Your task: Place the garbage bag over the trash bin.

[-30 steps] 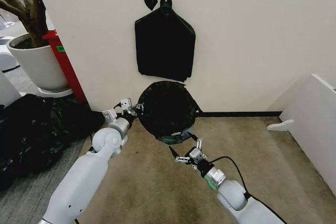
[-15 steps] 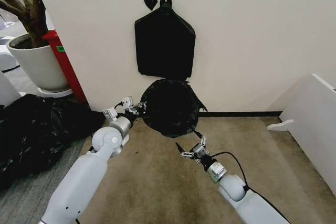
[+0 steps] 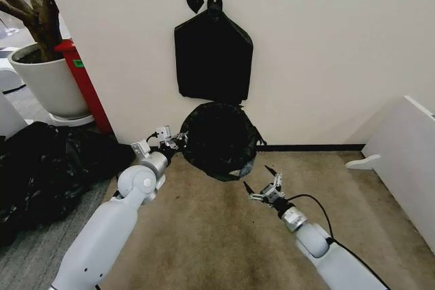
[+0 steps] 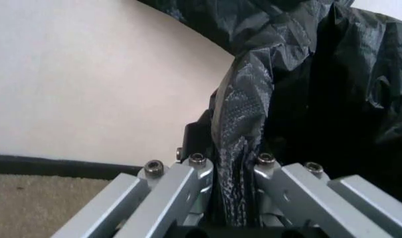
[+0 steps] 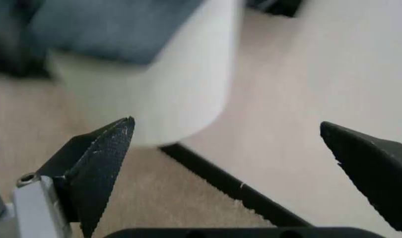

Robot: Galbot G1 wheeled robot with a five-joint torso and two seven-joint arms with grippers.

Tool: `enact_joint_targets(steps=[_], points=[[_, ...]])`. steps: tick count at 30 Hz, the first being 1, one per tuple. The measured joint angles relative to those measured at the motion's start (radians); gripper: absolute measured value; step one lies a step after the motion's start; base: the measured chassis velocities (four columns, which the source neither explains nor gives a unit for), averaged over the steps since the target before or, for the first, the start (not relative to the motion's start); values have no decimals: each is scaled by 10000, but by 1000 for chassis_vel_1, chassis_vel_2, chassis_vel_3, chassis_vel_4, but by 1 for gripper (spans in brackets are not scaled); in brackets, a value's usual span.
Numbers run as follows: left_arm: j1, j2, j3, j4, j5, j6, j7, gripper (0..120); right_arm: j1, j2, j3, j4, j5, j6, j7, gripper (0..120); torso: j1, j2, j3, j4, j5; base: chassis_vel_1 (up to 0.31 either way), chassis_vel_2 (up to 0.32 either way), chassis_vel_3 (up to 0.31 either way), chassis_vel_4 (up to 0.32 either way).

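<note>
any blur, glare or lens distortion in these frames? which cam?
Right wrist view: trash bin soft and out of focus, right tool fingertips sharper. Left wrist view: sharp, soft sheen on the garbage bag pinched in the left tool. Head view: wide-angle bowing of the wall edge; even light, no glare.

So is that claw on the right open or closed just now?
Open. The right gripper hangs above the carpet with its fingers spread apart, holding nothing, just off the bagged bin.

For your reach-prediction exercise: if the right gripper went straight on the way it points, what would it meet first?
Probably the trash bin: its cream-white wall lies ahead between the open fingers of the right gripper, below the garbage bag. Depth is uncertain.
</note>
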Motion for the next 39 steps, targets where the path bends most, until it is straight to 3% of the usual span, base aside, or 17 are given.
enact_joint_targets(steps=[5,8,10,16,20,24,31,35,39], points=[[-4,153,125,447,634,-608,741,4,-45,-195,684,359,2371,71,-526,100,0,0,0,4,-2,0,0,0,0],[-43,289,269,924,1277,-1260,1852,4,28,-387,1265,737,4513,78,-1106,100,0,0,0,2,-1,0,0,0,0],[-51,313,303,1022,1428,-1390,2078,4,53,-420,1356,797,4842,100,-1261,100,0,0,0,1,-1,0,0,0,0],[-206,450,542,2314,3678,-3360,5256,4,436,-659,1795,1262,6986,384,-3495,100,0,0,0,3,-3,0,0,0,0],[-324,419,556,2687,4248,-4008,6146,4,574,-758,1556,1333,7019,351,-4231,100,0,0,0,3,-3,0,0,0,0],[-482,400,554,2950,4541,-4603,6934,4,851,-832,1087,1025,5931,122,-4808,100,0,0,0,3,-2,0,0,0,0],[-521,502,498,2961,4546,-4801,7039,4,1097,-753,662,838,5449,-44,-5163,100,0,0,0,3,-2,0,0,0,0],[-521,516,467,2960,4447,-4803,7057,4,1187,-666,547,705,4844,-121,-4853,100,0,0,0,3,-2,0,0,0,0],[-520,494,457,2873,4218,-4775,7215,4,1231,-567,423,597,3798,-406,-3664,100,0,0,0,3,-2,0,0,0,0]])
